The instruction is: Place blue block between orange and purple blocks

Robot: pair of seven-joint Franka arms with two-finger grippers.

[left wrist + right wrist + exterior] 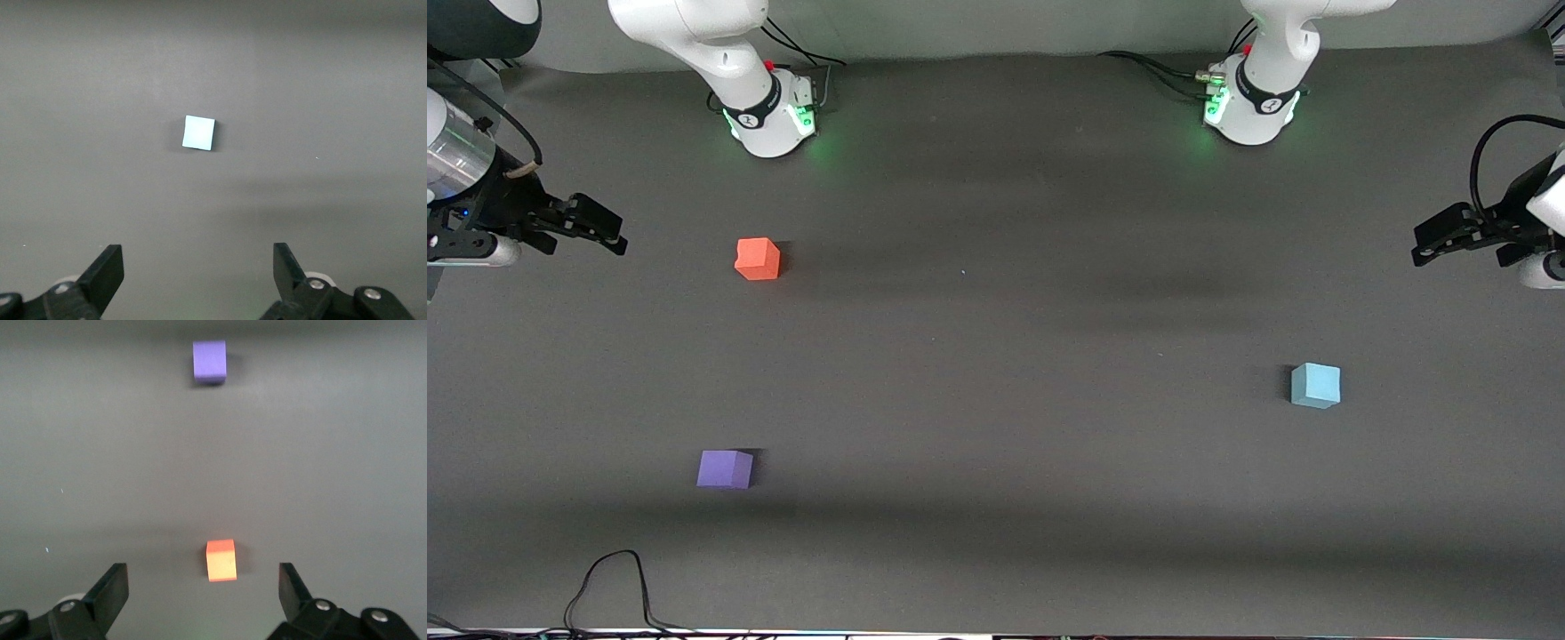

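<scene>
The blue block [1315, 385] lies on the grey table toward the left arm's end; it also shows in the left wrist view [199, 133]. The orange block [758, 259] and the purple block [725, 468] lie toward the right arm's end, with the purple one nearer to the front camera. Both show in the right wrist view, orange [221, 560] and purple [209, 361]. My left gripper [1432, 242] [198, 267] hangs open and empty over its end of the table. My right gripper [607, 229] [203, 587] hangs open and empty over its end.
The two arm bases [769, 116] [1254, 107] stand along the table's edge farthest from the front camera. A black cable [614, 582] loops over the edge nearest the front camera, toward the right arm's end. A wide stretch of bare grey table [1005, 373] separates the blue block from the other two.
</scene>
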